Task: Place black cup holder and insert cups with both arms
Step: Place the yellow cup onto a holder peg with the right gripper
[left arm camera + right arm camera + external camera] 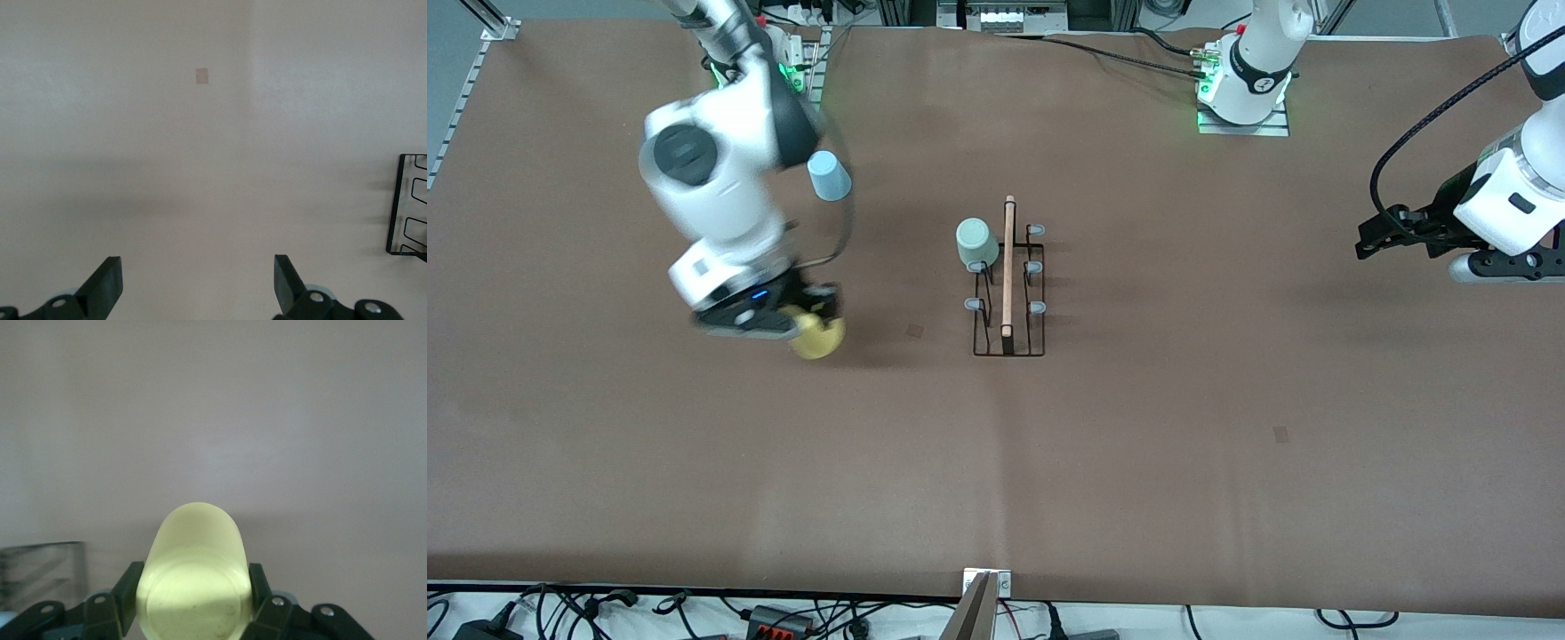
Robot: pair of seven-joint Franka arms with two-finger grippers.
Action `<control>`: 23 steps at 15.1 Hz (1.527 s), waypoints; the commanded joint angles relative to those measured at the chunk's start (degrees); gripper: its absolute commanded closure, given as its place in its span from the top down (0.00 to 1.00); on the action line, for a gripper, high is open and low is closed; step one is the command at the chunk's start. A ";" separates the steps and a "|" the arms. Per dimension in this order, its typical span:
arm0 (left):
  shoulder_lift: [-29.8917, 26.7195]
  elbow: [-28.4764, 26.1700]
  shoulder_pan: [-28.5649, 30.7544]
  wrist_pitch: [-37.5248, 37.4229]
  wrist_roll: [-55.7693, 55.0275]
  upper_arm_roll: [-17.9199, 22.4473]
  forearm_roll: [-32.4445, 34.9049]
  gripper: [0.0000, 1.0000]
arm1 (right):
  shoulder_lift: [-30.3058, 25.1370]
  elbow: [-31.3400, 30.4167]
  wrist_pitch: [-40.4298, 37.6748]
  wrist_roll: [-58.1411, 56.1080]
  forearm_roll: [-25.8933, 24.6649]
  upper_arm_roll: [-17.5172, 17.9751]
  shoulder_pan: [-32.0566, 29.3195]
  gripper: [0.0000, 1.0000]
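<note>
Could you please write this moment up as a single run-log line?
right gripper: shut on yellow cup, over table | left gripper: open, waiting | pale green cup: on black cup holder | light blue cup: on table

Front camera high, facing robots; wrist cameras downward, close.

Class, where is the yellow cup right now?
In the front view, the yellow cup is clamped in the right gripper, over the table toward the right arm's end, apart from the black cup holder.

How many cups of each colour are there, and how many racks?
Pale green cup on the black cup holder: 1
Yellow cup in the right gripper: 1
Light blue cup: 1
Black cup holder: 1
Total: 4
</note>
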 commanded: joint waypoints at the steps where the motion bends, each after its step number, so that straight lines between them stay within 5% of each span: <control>1: -1.69 -1.39 -0.49 0.15 0.85 0.33 1.10 1.00 | 6.93 8.49 -1.35 15.16 -0.13 -0.91 5.96 0.32; 11: -1.69 -1.39 -0.49 0.15 0.85 0.33 1.10 1.00 | 13.53 12.20 1.80 26.72 -0.21 1.99 11.25 0.35; 13: -1.69 -1.48 -0.49 0.15 0.85 0.25 1.10 1.00 | 14.84 12.20 3.65 26.90 -0.21 2.34 11.60 0.52; 14: -1.69 -1.39 -0.49 0.15 0.85 0.25 1.10 1.00 | 15.46 12.20 4.27 26.90 -0.30 2.34 12.04 0.88; 15: -1.69 -1.39 -0.49 0.15 0.85 0.25 1.10 1.00 | 15.64 12.11 4.62 26.47 -0.47 2.34 12.04 1.00; 19: -1.69 -1.39 -0.49 0.15 0.85 0.25 1.10 1.00 | 11.01 10.19 2.27 22.88 -0.04 2.25 8.72 1.00; 23: -1.69 -1.39 -0.49 0.15 0.85 0.25 1.10 1.00 | -1.73 5.97 -13.53 6.65 -0.04 2.34 -3.30 1.00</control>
